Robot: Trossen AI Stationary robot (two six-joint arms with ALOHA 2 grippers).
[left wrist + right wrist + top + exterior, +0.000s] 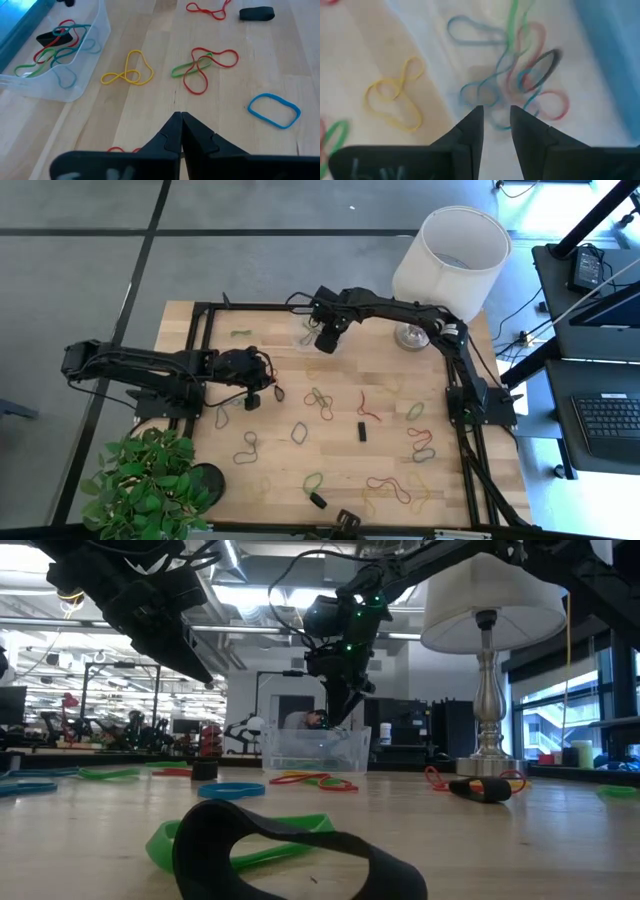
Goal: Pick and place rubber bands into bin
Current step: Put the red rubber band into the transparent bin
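Observation:
The clear bin [92,47] stands on the wooden table near its far edge and holds several rubber bands [520,75] in red, green, blue and black. My right gripper [496,112] hangs open above the bin [315,750], pointing down, with nothing between its fingers. More rubber bands lie loose on the table: a yellow one [129,74] beside the bin, a red and a green one tangled [202,67], a blue one [274,110]. My left gripper [181,116] is shut and empty, raised over the table's left part [255,398].
A lamp with a white shade [452,255] stands at the far right corner. A potted plant [150,485] sits at the near left corner. Wide black rubber bands and many more bands are scattered over the table's middle and near right part. Black frame rails [203,360] border the table.

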